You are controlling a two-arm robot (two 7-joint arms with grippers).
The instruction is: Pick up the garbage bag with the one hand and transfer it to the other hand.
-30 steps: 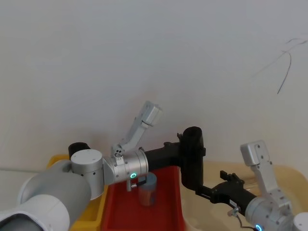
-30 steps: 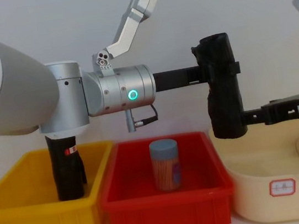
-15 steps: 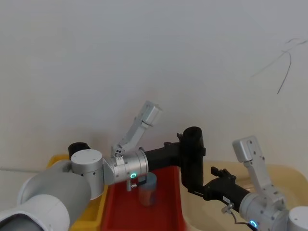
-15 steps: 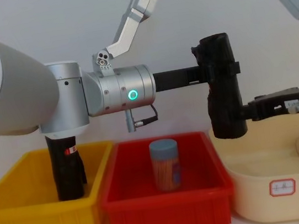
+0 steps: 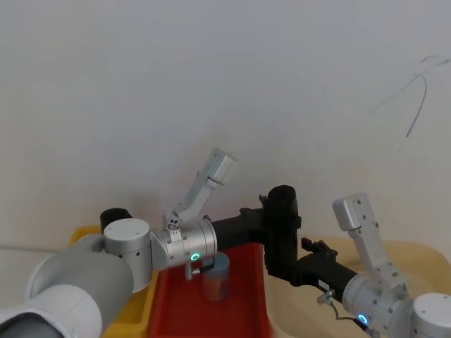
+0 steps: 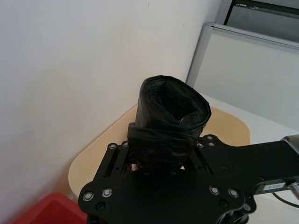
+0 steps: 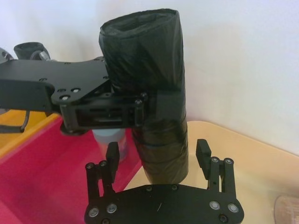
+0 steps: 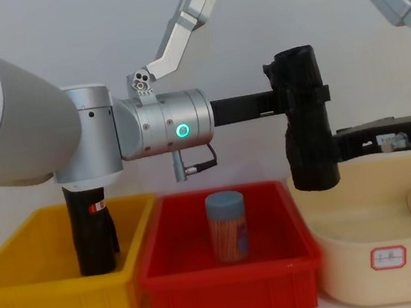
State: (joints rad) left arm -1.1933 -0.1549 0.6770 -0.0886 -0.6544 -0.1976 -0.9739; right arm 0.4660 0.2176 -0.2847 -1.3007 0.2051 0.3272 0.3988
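Landmark: the red bin point(image 8: 234, 303) sits at the front of the surface and holds a capped jar point(image 8: 227, 227).
Left gripper: the one hand point(image 8: 290, 101) reaches across above the red bin, clamped on the upper half of the garbage bag point(image 8: 306, 117).
Bag's place: it hangs upright in the air over the red bin's right rim, well clear of it.
Right gripper: the other hand point(image 7: 158, 156) comes in from the right of the red bin. Its fingers are spread on either side of the bag's lower end, with a gap on each side.
Done: the pick-up, and the lining-up for the hand-over.
Left to do: by my reading, the right gripper must close on the bag and then the left one must let go.
Bag's look: a thick black roll of wrinkly film with a thin band round it and a dimpled, folded top. It probably gives a little under a squeeze.
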